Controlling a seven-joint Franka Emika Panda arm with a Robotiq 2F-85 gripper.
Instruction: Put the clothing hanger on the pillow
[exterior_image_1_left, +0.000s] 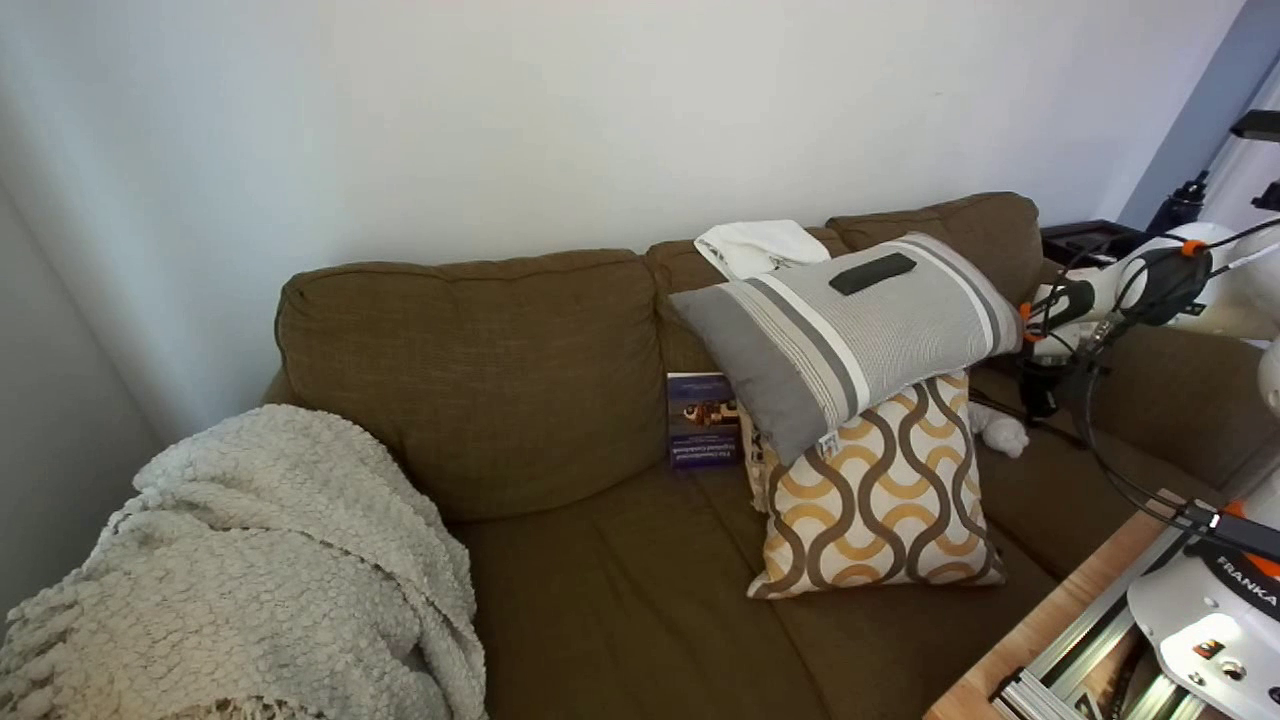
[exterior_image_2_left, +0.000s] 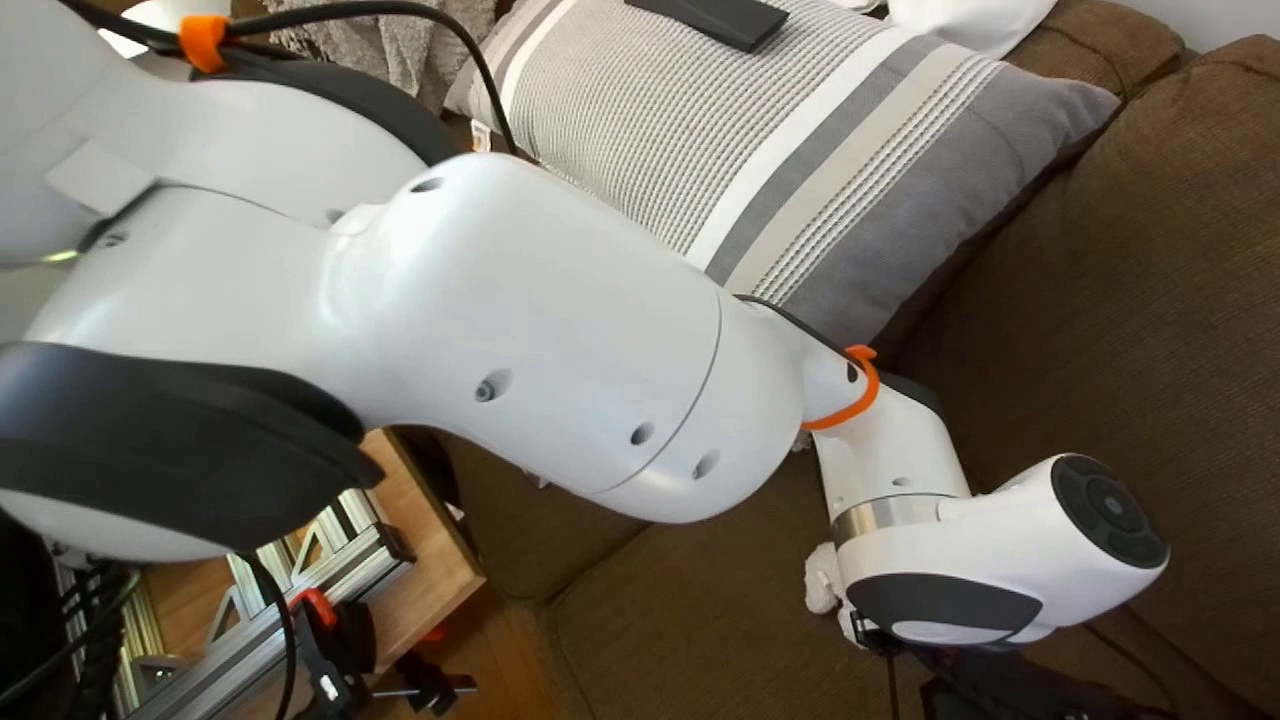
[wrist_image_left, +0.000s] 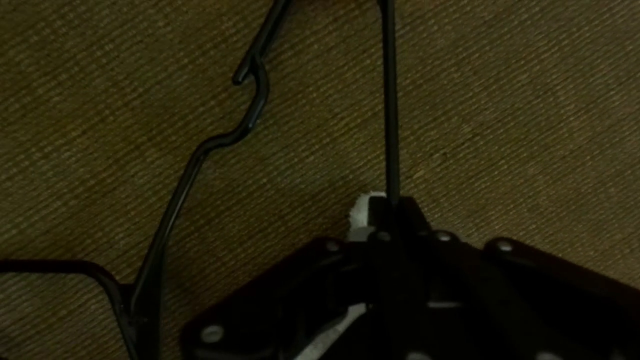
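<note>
The black claw is pinching a thin, shiny black clothing hanger. One straight bar of the hanger goes right in between the two fingertips. Further along, the hanger has a wavy bend. Behind it is the rough cloth of a big brown couch. I cannot tell if the hanger touches the couch.

In an exterior view, the end of the white and black robot arm points down beside a big grey pillow with a wide white band. That pillow lies on a tan-and-white pillow with curvy lines. A flat dark block sits on the grey pillow. A folded white cloth is just behind it. A blue book stands near the pillows. A fluffy white lump is near the claw.
</note>
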